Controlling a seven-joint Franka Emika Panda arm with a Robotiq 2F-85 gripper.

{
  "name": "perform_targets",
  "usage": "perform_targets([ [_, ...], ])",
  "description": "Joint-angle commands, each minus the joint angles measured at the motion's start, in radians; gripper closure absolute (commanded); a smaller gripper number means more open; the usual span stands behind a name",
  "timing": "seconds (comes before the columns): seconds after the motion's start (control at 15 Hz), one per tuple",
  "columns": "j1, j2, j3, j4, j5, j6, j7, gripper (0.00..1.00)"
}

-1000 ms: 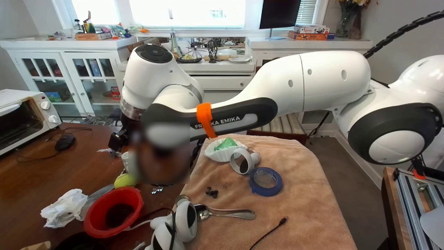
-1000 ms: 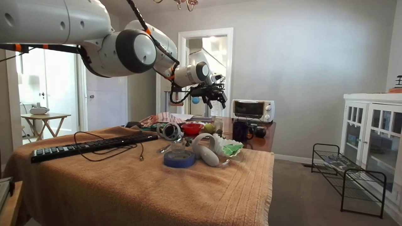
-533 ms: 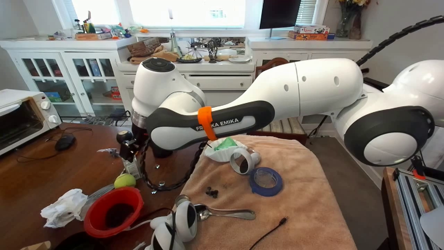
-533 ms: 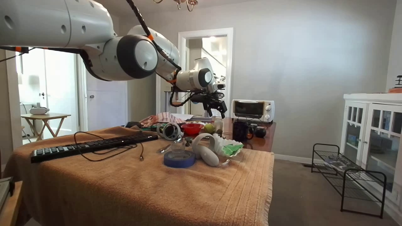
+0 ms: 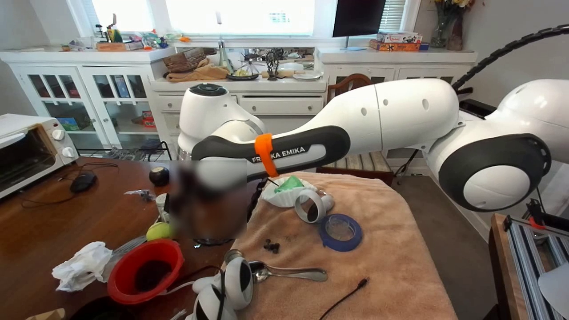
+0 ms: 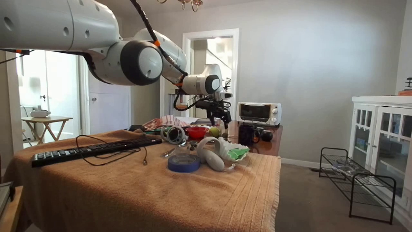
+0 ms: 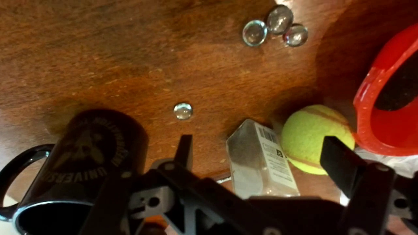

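Two fingers (image 7: 341,166) of the gripper (image 7: 258,143) stand spread, holding nothing. In the wrist view the clear container (image 7: 254,161) shows between them, right of the black mug (image 7: 94,153) and just left of the tennis ball (image 7: 310,138). For a clean descent, centre the fingers on the container and lower slowly; the right-hand finger should probably clear the ball, which may roll.

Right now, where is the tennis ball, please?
In the wrist view, the tennis ball is right of centre, between the clear container and red bowl.
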Motion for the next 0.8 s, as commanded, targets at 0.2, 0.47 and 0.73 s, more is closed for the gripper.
perform_targets([
  [0.2,-0.018,0.036,0.014,0.037,0.014,-0.029,-0.089,0.00],
  [0.47,-0.029,0.032,0.004,0.012,-0.001,-0.007,-0.144,0.00],
  [0.73,-0.042,0.061,0.000,0.018,-0.010,0.040,-0.252,0.00],
])
